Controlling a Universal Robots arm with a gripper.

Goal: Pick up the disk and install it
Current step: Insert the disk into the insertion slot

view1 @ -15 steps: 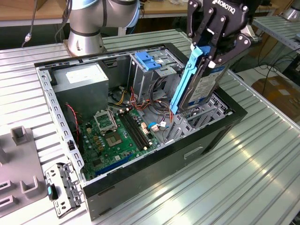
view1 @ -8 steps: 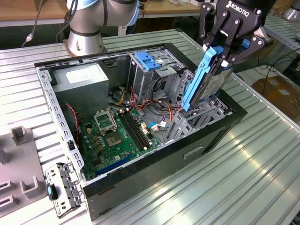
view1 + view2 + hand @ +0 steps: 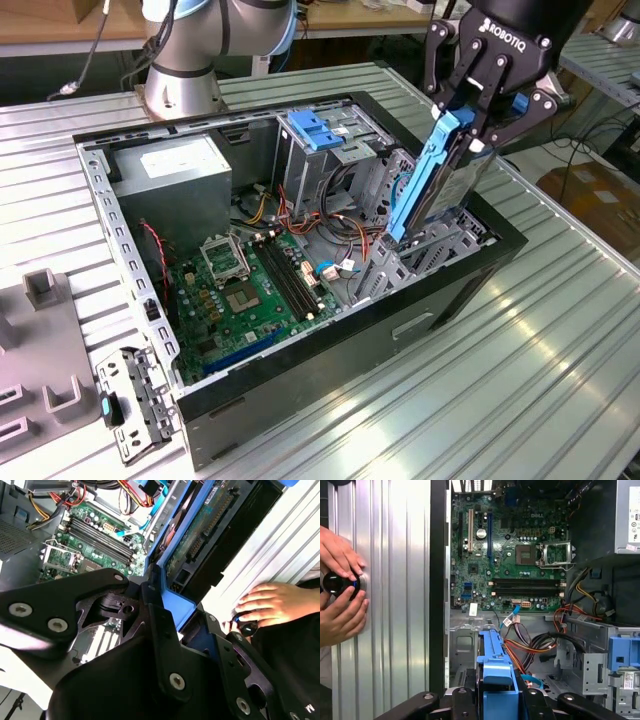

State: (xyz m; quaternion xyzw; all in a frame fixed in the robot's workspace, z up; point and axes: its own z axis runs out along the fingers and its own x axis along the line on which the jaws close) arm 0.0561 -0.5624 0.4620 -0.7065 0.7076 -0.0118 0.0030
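The disk [image 3: 437, 190] is being gripped on edge, tilted, between the fingers of the gripper [image 3: 462, 125], with its lower end inside the open computer case [image 3: 330, 345]. Within that case, the motherboard [image 3: 250, 290] is being flanked by the grey power supply [image 3: 178, 172].

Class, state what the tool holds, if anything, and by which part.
The tool grips the disk by its upper end, across the blue side rails; the disk tilts down toward the open computer case.
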